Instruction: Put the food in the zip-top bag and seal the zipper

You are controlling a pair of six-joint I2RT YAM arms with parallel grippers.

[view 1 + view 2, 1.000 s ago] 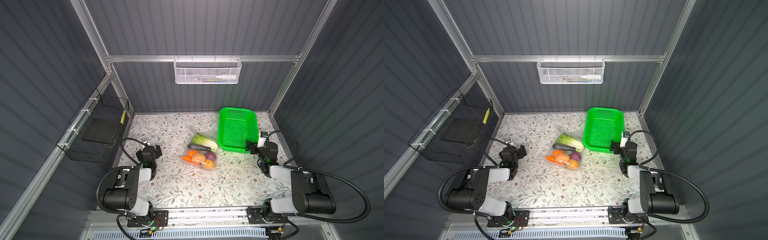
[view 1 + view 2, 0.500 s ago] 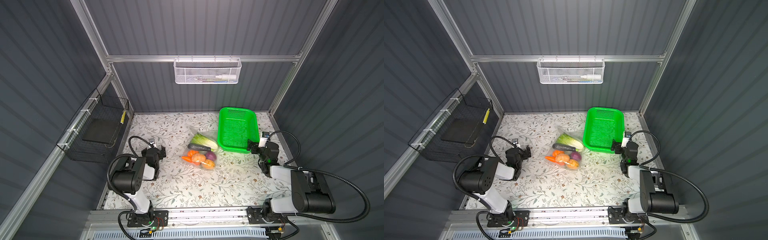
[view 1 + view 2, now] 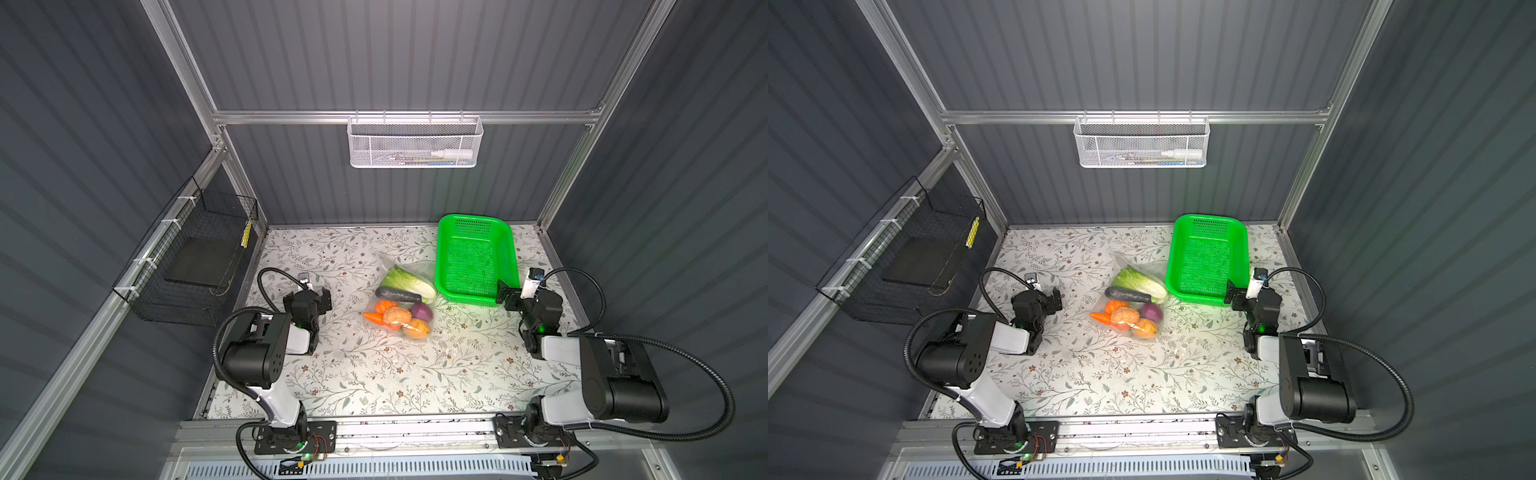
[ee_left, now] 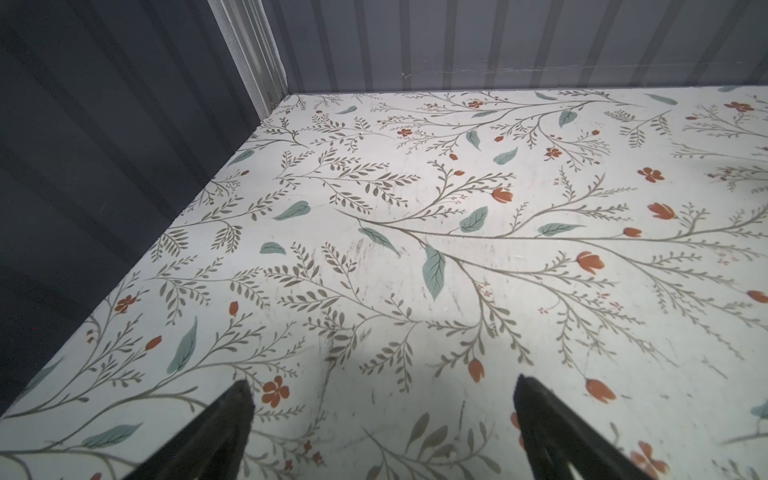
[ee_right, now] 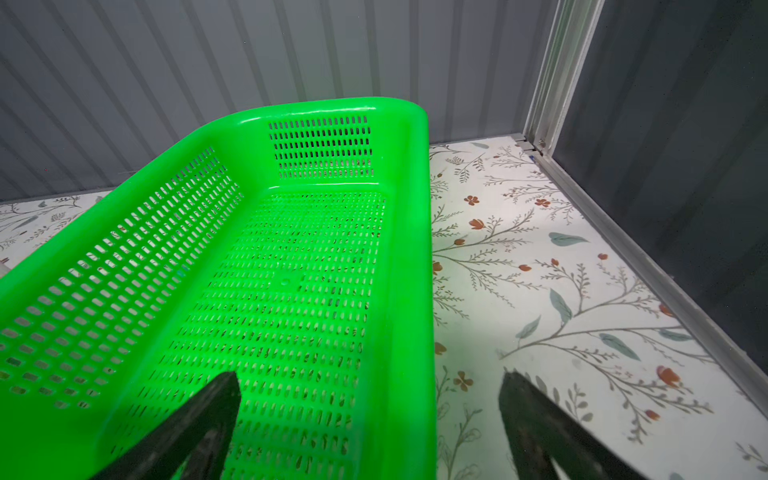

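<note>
The zip-top bag [image 3: 388, 266] lies crinkled mid-table in both top views, with the food inside its clear plastic: napa cabbage [image 3: 406, 280], eggplant [image 3: 397, 295], carrot [image 3: 371, 318], pumpkin [image 3: 384, 306], two potato-like lumps [image 3: 397, 316], onion [image 3: 420, 311]. The zipper is too small to make out. My left gripper [image 3: 322, 299] [image 4: 382, 388] hovers open to the left of the bag, with only bare table between its fingers. My right gripper [image 3: 505, 297] [image 5: 370, 380] is open at the green basket's near right corner, one finger over the basket, the other over the table.
The green perforated basket [image 3: 473, 257] [image 5: 411, 232] stands empty right of the bag, almost touching it. A white mesh basket [image 3: 413, 141] hangs on the back rail and a black wire basket [image 3: 195, 257] on the left wall. Corrugated walls enclose three sides.
My left arm has lifted its elbow and carried its gripper a little right, toward the bag. The right gripper has shifted slightly. The bag and food have stayed put.
</note>
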